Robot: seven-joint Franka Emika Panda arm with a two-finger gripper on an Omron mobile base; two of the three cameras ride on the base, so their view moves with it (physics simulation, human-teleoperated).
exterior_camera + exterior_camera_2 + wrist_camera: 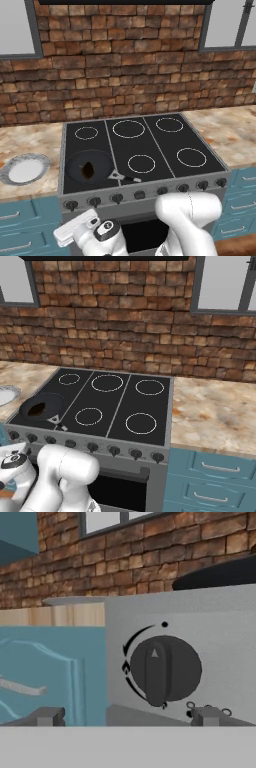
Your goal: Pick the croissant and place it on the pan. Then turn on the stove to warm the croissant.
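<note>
Golden-brown oblong croissant (89,170) sits in the round black shallow pan (90,166) on the front-left burner of the black glass stove (145,145). Hand (127,714) has fingers spread wide, nothing held, facing the leftmost dark round knob (165,669) on the grey steel front. Knob looks rigid, smooth, with a raised centre ridge: pinch across the ridge, then twist. White plate (25,169) lies on the speckled stone bench (30,140).

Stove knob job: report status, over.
Gripper open, squared up facing a dark knob, not touching. Croissant already in the pan on the stove. Nothing blocking the knob.
</note>
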